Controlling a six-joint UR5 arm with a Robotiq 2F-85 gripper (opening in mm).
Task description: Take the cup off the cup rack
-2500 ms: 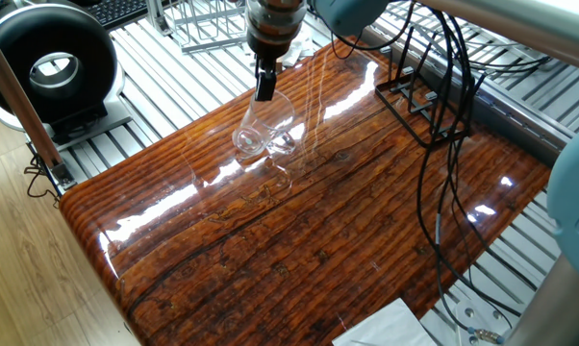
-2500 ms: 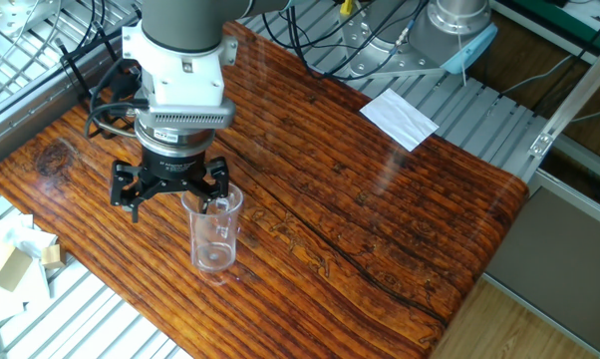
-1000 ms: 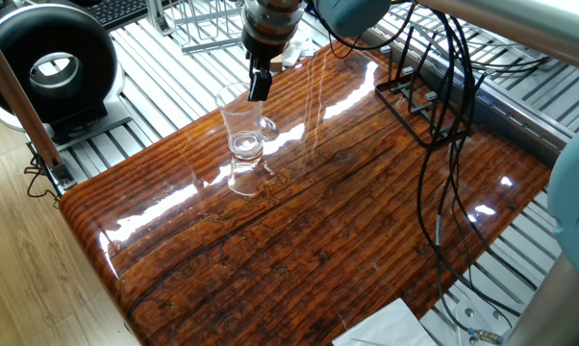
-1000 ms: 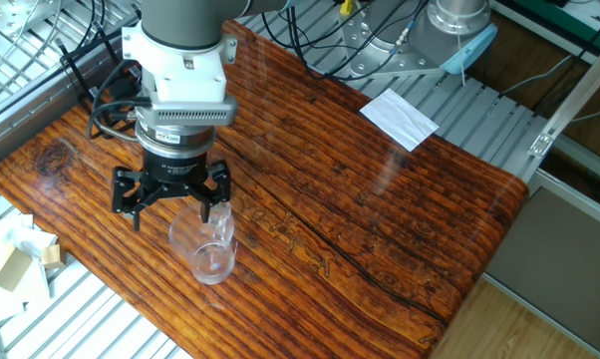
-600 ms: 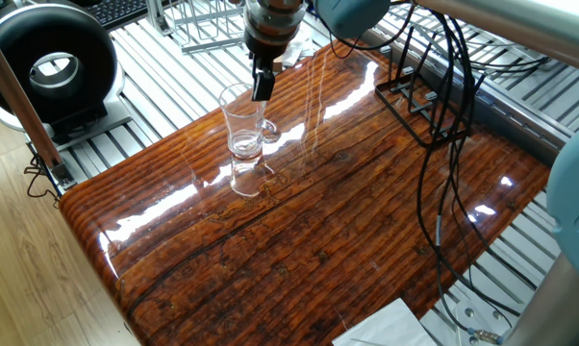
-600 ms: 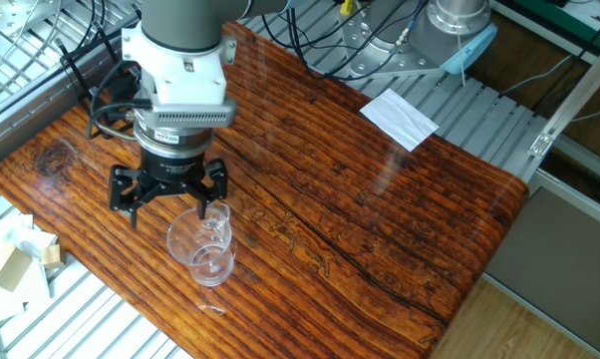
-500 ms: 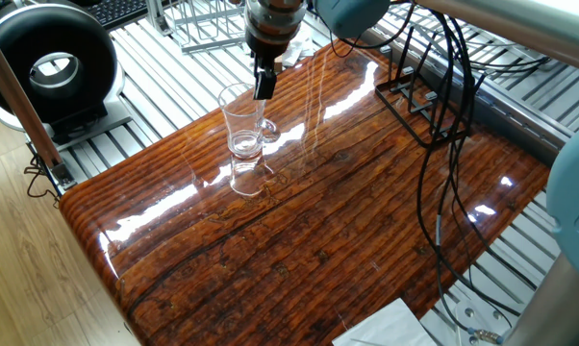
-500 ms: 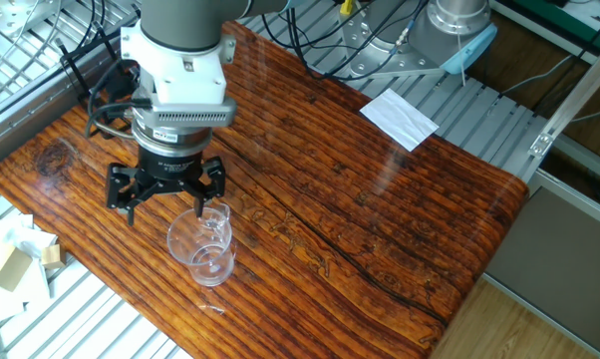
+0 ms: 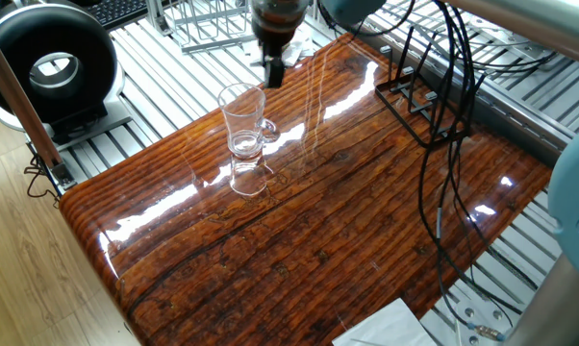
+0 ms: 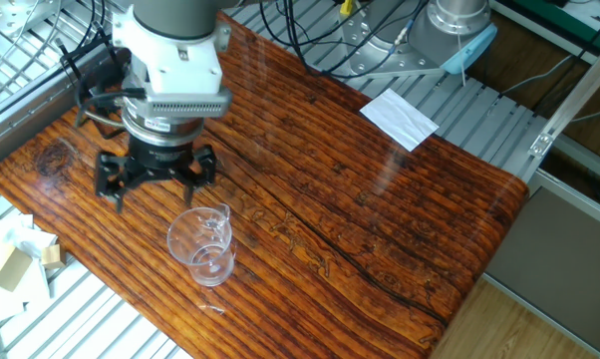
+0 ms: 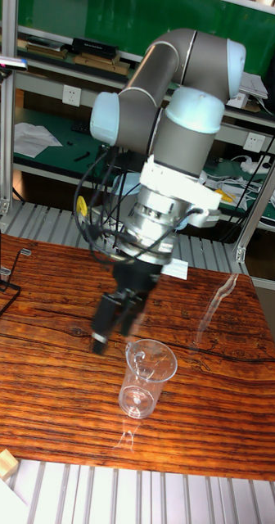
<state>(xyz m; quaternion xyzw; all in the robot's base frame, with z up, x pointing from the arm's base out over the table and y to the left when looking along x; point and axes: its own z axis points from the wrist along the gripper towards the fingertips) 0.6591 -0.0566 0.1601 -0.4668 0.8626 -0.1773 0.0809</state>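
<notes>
I see the cup (image 9: 243, 120) standing upright on the table (image 9: 347, 221), free of the gripper (image 10: 155, 179), near the table edge that borders the slatted aluminium bench (image 9: 164, 77). It looks empty; through the clear glass I make out only its thick base and the wood grain. Its small loop handle points toward the middle of the table in one fixed view. In the tall fixed view the cup (image 11: 146, 378) sits near the front edge, just beside and below the gripper (image 11: 113, 321).

The gripper hangs above the tabletop, apart from the cup, and its fingers are spread, with nothing between them.

The cup rack (image 9: 426, 106) stands at the far corner of the table, well apart from the cup, with black cables (image 9: 443, 183) draped across and in front of it. I can see no cup on its prongs.

The table is glossy, dark reddish wood with strong reflections. A white sheet of paper (image 10: 400, 117) lies on the table top at one edge of the table. A black ring-shaped device (image 9: 47, 60) sits beyond the bench, and a silver-grey wire frame (image 9: 208, 24) stands behind the arm.
</notes>
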